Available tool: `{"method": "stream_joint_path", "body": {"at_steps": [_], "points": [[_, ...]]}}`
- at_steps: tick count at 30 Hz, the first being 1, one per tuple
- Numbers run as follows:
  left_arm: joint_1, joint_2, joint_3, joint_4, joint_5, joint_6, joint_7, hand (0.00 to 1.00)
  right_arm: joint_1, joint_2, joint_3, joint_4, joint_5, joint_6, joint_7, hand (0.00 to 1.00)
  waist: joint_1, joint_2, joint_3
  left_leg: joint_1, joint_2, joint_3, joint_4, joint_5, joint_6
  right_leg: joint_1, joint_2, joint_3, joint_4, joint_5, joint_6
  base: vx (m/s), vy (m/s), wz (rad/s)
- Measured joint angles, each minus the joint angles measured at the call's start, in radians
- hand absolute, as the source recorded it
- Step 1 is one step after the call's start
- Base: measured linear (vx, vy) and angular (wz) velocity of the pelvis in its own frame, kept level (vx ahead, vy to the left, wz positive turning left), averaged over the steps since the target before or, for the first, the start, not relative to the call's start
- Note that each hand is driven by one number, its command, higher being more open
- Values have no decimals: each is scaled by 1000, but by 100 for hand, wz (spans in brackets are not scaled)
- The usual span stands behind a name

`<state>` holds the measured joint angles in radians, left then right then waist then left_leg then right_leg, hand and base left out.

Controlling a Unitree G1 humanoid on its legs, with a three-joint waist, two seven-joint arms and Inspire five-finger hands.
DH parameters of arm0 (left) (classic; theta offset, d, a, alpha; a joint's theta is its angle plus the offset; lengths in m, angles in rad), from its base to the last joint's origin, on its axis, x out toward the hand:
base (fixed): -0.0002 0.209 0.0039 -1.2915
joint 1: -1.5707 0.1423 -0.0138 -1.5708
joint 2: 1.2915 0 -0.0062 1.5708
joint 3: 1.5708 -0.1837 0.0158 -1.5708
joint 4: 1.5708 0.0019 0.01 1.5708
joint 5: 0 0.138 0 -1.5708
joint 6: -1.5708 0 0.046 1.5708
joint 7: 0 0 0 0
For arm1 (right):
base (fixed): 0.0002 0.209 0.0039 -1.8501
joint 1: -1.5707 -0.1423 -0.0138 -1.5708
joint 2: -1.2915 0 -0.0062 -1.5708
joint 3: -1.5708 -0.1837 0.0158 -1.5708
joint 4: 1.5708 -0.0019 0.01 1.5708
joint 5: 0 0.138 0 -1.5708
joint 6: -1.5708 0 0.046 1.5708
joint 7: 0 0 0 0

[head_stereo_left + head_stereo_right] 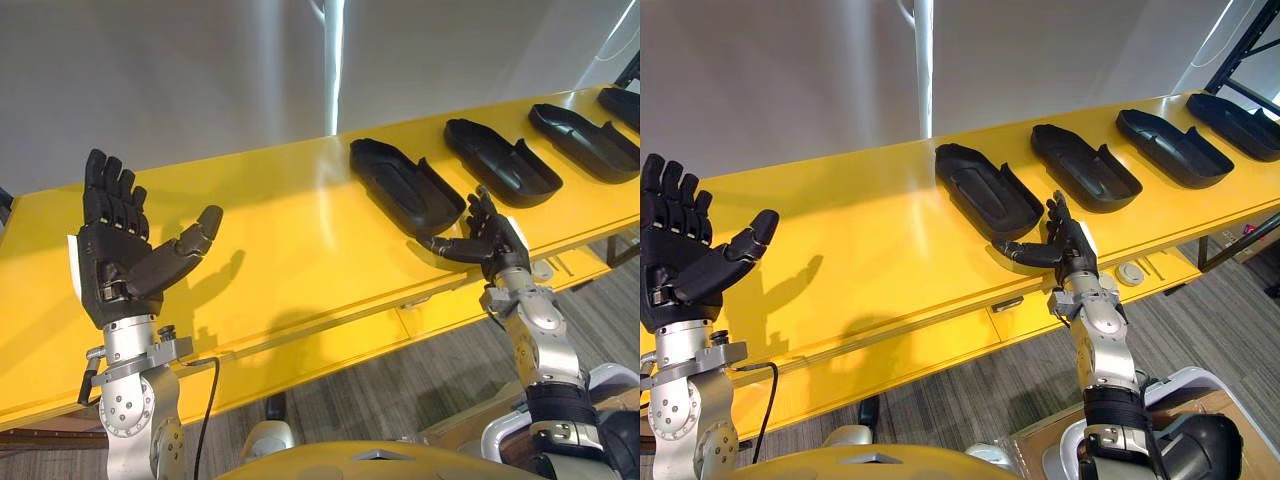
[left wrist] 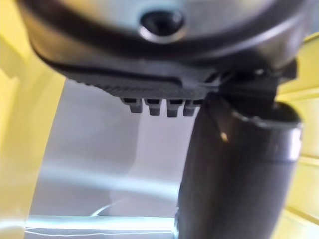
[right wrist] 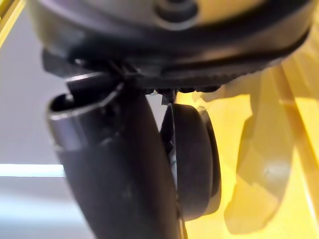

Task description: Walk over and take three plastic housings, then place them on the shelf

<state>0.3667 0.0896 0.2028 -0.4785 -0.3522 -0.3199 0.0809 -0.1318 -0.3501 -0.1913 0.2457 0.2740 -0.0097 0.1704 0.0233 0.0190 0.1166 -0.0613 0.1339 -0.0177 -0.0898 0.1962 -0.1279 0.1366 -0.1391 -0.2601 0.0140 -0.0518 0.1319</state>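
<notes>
Several black plastic housings lie in a row on the yellow table (image 1: 260, 230). The nearest housing (image 1: 405, 185) is at the middle, with three more (image 1: 500, 160) (image 1: 585, 140) further right. My right hand (image 1: 490, 238) is at the near end of the nearest housing, open, with straight fingers and the thumb stretched toward the left. I cannot tell whether it touches the housing. The right wrist view shows that housing (image 3: 192, 159) edge-on, just past the thumb (image 3: 114, 164). My left hand (image 1: 120, 250) is raised over the table's left part, open and holding nothing.
The table's front edge (image 1: 330, 330) runs along a lower yellow ledge, with grey carpet (image 1: 400, 390) below it. A grey wall (image 1: 200, 70) stands behind the table. A dark frame (image 1: 1240, 45) rises at the far right.
</notes>
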Motion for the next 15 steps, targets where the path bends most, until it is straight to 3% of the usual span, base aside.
{"method": "stream_joint_path", "body": {"at_steps": [15], "points": [[0, 14, -1, 0, 0, 0, -7, 100, 9, -11, 26, 19, 9, -30, 60, 100, 0, 2, -1, 0, 0, -1, 0, 0, 0, 1, 0, -1, 0, 0, -1, 0, 0, 0]]}}
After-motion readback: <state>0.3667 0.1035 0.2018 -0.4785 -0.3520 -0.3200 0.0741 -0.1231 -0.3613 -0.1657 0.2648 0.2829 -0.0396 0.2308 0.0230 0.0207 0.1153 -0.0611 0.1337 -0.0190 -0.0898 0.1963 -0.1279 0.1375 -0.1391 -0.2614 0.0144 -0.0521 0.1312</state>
